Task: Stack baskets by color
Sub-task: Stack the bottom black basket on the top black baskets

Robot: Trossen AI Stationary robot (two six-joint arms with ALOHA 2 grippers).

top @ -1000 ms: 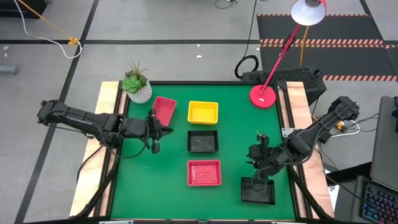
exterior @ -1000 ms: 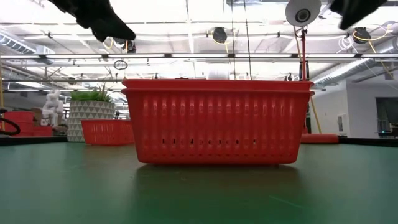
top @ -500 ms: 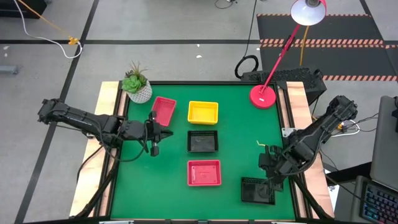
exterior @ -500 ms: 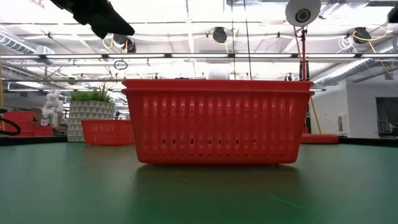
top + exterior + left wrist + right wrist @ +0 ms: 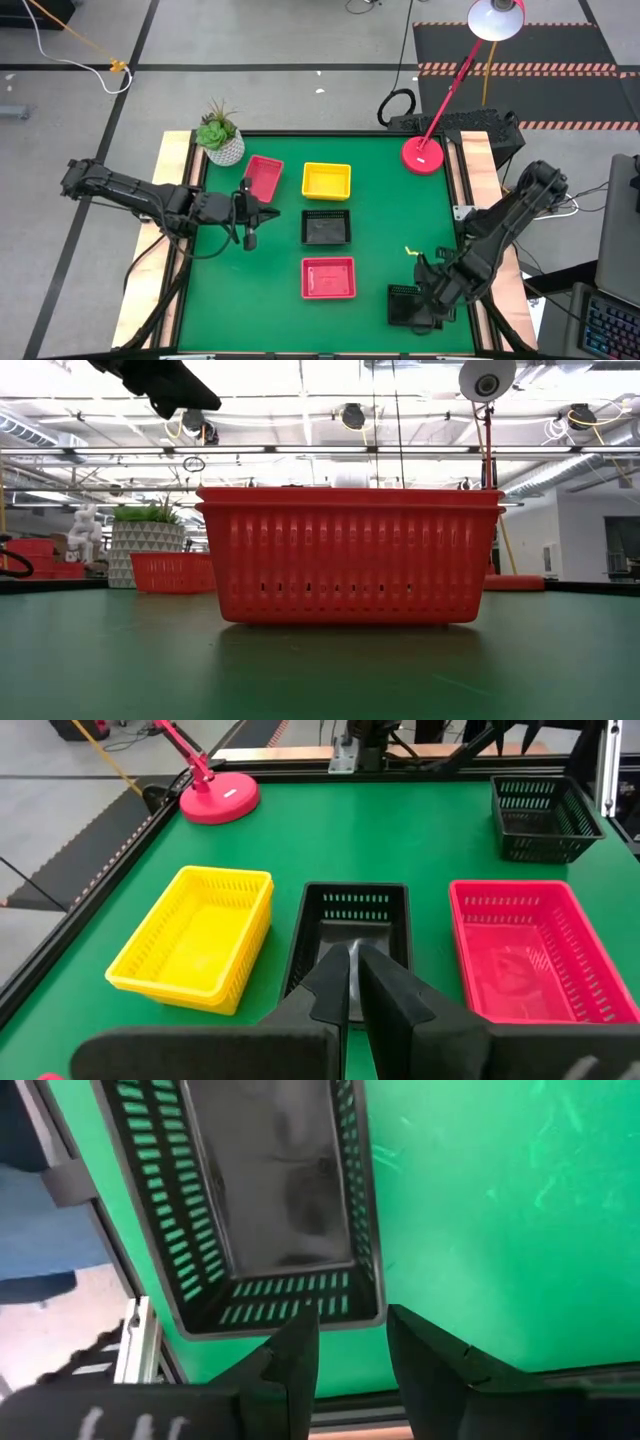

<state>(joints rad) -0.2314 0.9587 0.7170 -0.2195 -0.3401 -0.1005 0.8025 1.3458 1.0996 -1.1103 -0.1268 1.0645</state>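
Five baskets rest bottom-down on the green table: a red one [image 5: 263, 178] at the far left, a yellow one [image 5: 327, 181] beside it, a black one [image 5: 326, 226] in the middle, a red one [image 5: 329, 278] nearer the front, and a black one [image 5: 402, 303] at the near right. My right gripper [image 5: 350, 1345] hangs open above that near-right black basket [image 5: 270, 1190], pointing down over one short wall, and seems clear of it. My left gripper [image 5: 352, 970] hovers shut and empty left of the middle black basket [image 5: 350, 920].
A white plant pot [image 5: 222, 145] stands at the far left corner and a round red lamp base [image 5: 423, 154] at the far right. In the low view the near red basket [image 5: 350, 555] fills the middle. Bare green mat lies at the near left.
My right gripper has swung toward the table's near edge and sunk, tipping from a slant until it points nearly straight down, and now stands over the near-right black basket. Its fingers have stayed open. No basket has moved.
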